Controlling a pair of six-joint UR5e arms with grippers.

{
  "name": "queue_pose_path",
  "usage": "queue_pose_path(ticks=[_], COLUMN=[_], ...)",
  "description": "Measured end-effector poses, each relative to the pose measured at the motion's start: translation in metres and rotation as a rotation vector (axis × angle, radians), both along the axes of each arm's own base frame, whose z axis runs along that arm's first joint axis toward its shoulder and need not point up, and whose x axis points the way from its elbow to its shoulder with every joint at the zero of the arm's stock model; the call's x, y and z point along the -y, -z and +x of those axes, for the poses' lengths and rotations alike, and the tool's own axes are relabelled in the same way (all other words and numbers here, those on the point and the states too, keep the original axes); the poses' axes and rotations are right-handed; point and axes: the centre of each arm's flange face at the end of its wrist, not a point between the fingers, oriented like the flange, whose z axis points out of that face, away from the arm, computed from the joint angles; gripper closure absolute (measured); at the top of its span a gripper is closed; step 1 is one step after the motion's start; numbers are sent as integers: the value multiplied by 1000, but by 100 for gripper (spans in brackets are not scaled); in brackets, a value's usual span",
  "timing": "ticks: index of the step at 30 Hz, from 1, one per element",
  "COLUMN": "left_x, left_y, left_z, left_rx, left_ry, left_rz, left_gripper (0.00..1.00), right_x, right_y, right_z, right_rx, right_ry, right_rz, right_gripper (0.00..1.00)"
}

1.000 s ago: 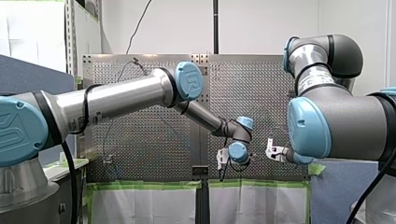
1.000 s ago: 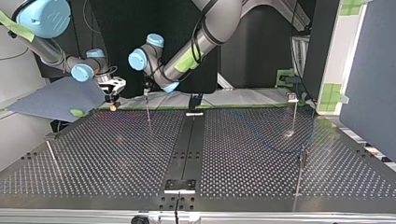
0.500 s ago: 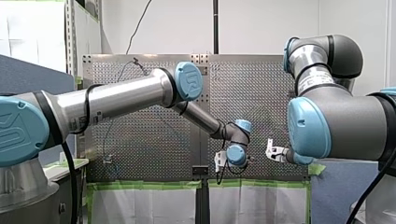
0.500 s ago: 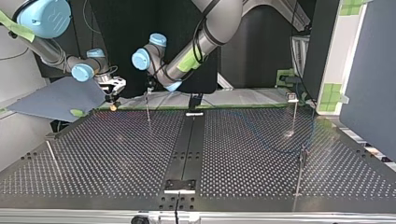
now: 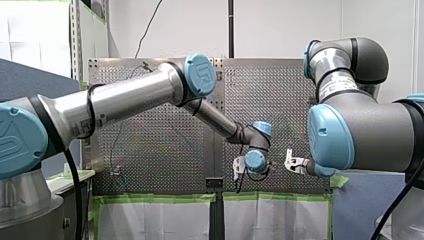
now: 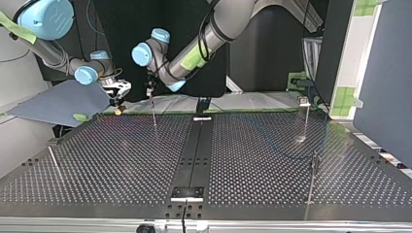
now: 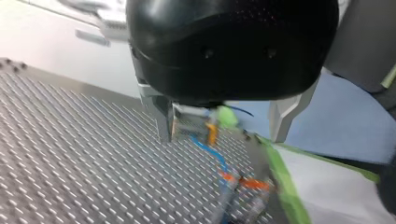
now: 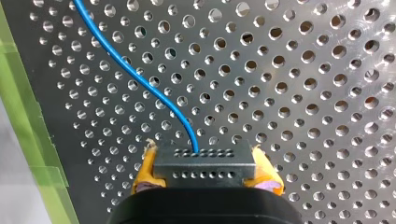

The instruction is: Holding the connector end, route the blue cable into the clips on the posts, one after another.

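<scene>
Top view: left gripper point(image 6: 150, 86) lifted slightly above far post point(image 6: 153, 110), fingers wide, blue cable point(image 7: 205, 145) below them; connector point(image 8: 205, 161) clamped by right gripper point(image 8: 206, 175); clipping probably unfinished.

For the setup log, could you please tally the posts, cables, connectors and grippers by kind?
Thin metal posts: 4
Blue cable: 1
Dark grey connector block: 1
Grippers: 2, my left gripper and my right gripper
Total: 8
</scene>
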Motion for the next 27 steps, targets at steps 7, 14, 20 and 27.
queue_pose_path(ticks=[7,14,20,27], left_x=[-2,-16,-31,-55], left_y=[-30,-57,-75,-95], left_z=[-5,-13,-24,-32], left_rx=[39,40,8,-46], left_ry=[-11,-11,-12,-39], left_rz=[-61,-39,3,7], left_gripper=[0,0,0,0], right_x=[0,0,0,1], right_y=[0,1,2,2], right_z=[0,-1,-2,-4], right_rx=[0,3,9,18], right_ry=[1,3,1,1], right_rz=[0,3,6,7], right_gripper=[100,100,100,100])
